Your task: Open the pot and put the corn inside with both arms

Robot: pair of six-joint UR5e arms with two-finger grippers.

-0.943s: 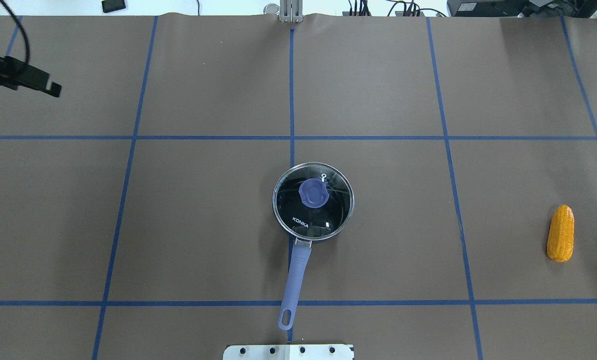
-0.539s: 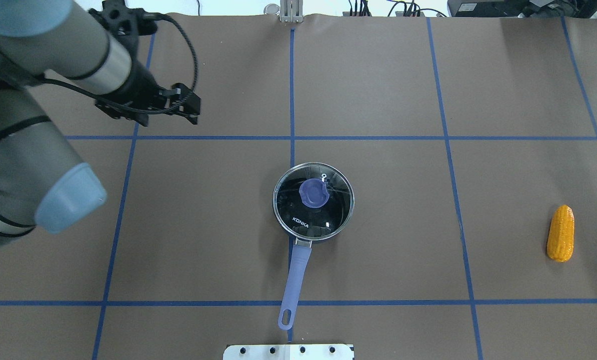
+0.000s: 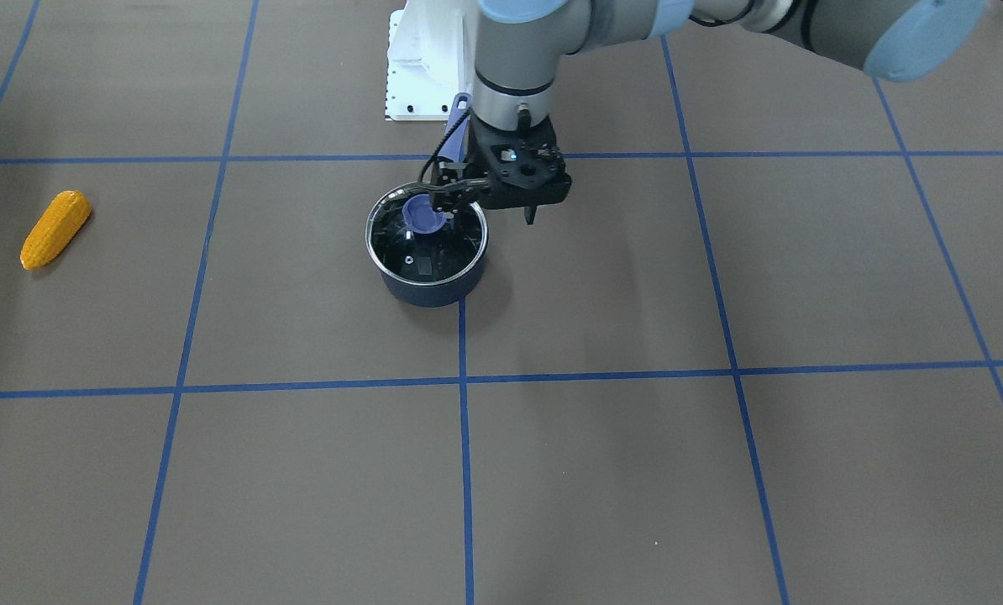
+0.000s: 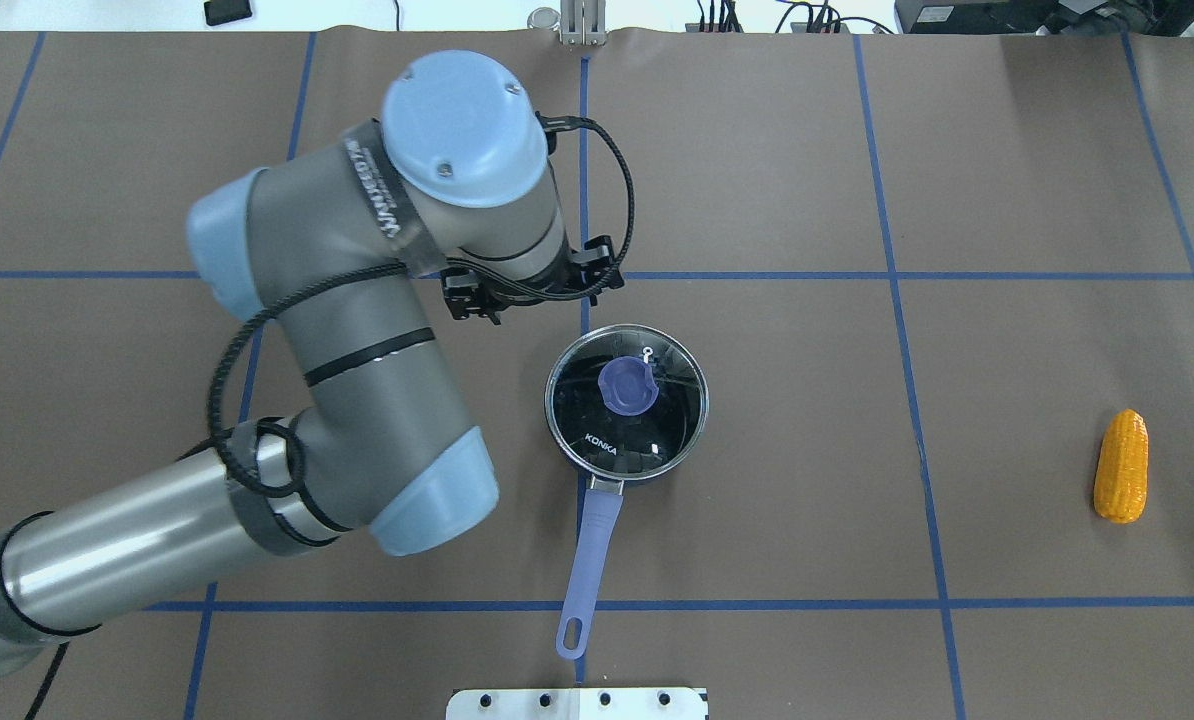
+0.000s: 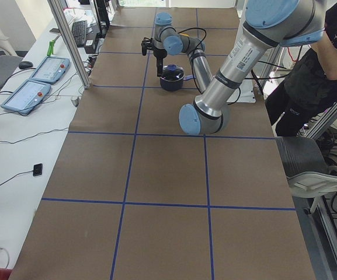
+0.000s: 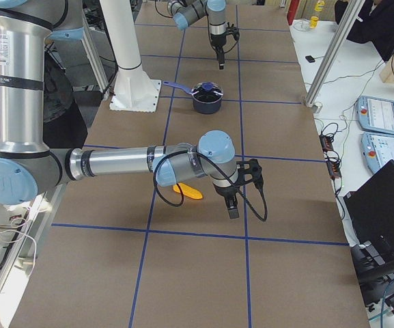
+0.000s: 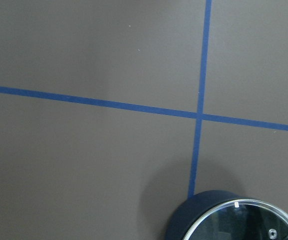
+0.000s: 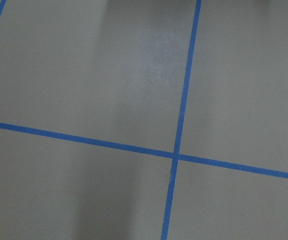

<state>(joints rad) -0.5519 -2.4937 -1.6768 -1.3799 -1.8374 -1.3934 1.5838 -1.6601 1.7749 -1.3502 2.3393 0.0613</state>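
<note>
Overhead exterior shows the left arm [image 4: 357,330] reaching in from the left, its own bulk covering nearly all of the left claw [image 3: 483,210]. Only black edges and a looping cable [image 4: 622,200] peek out there, just beyond the pot [image 3: 430,290]. From across the bench [image 4: 807,500] the claw is plainer: its fingers stand well apart, raised higher than the glass lid [image 4: 657,430] and clear of it. The lid sits shut on the pot, its purple knob [image 4: 625,386] on top. In that view the arm hides part of the purple handle [image 4: 589,545]. The left wrist camera catches only a slice of pot and lid, cut off at the bottom edge. Far right on the bench, well apart from the pot, lies the corn [image 4: 1121,466]. In the right-side view the right arm [image 6: 115,162] crosses in front of the corn and hides part of it. The right claw [image 6: 232,208] hangs near it, and it is wide open.
</note>
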